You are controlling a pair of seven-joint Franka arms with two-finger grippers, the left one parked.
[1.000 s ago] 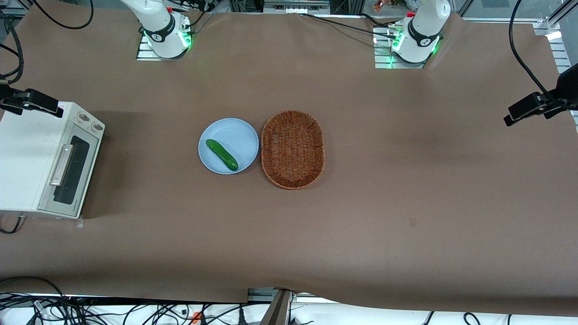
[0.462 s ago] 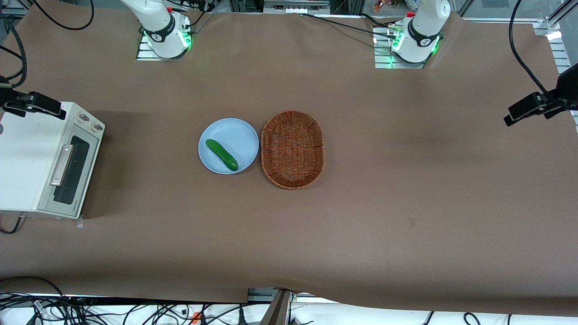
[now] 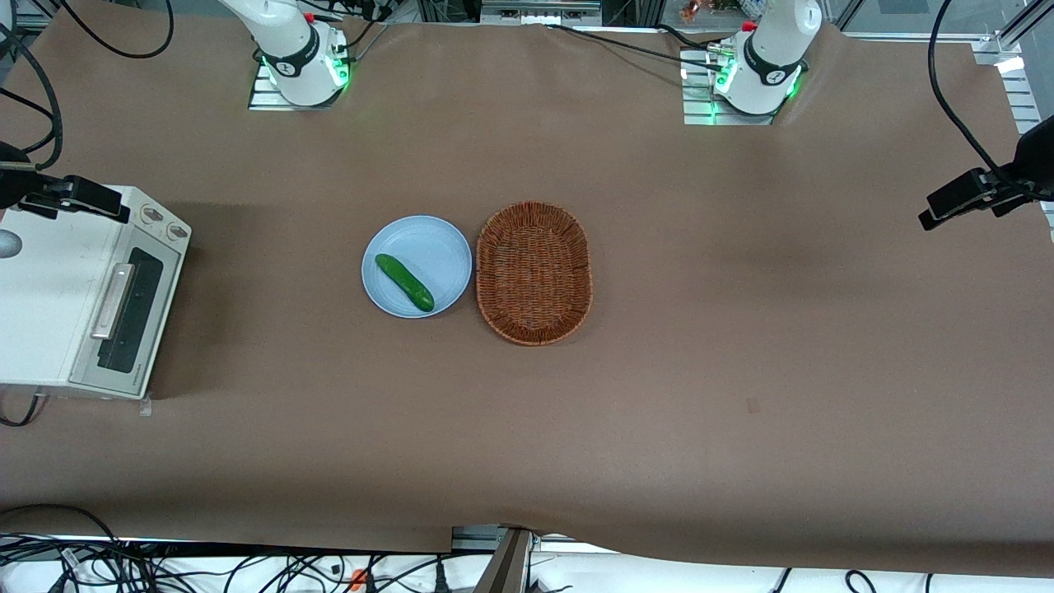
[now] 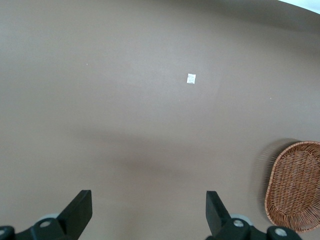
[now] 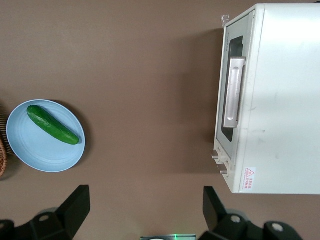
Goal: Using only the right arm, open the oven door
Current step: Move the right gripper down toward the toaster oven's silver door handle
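Note:
The cream-white toaster oven (image 3: 49, 296) stands at the working arm's end of the table. Its oven door (image 3: 128, 317), with dark glass and a silver bar handle (image 3: 111, 301), is closed. My right gripper (image 3: 76, 198) hangs high above the oven's knob end, apart from the door. The right wrist view shows the closed door (image 5: 223, 95), its handle (image 5: 234, 92) and two knobs (image 5: 220, 162). There the gripper (image 5: 145, 210) is open and empty, with bare table between its fingers.
A light blue plate (image 3: 436, 247) holding a green cucumber (image 3: 404, 282) lies mid-table, beside a brown wicker basket (image 3: 533, 273). Plate (image 5: 30, 145) and cucumber (image 5: 52, 124) also show in the right wrist view. Brown table cover lies in front of the oven door.
My right gripper has shifted slightly over the oven, a little nearer the front camera. The oven door has not moved.

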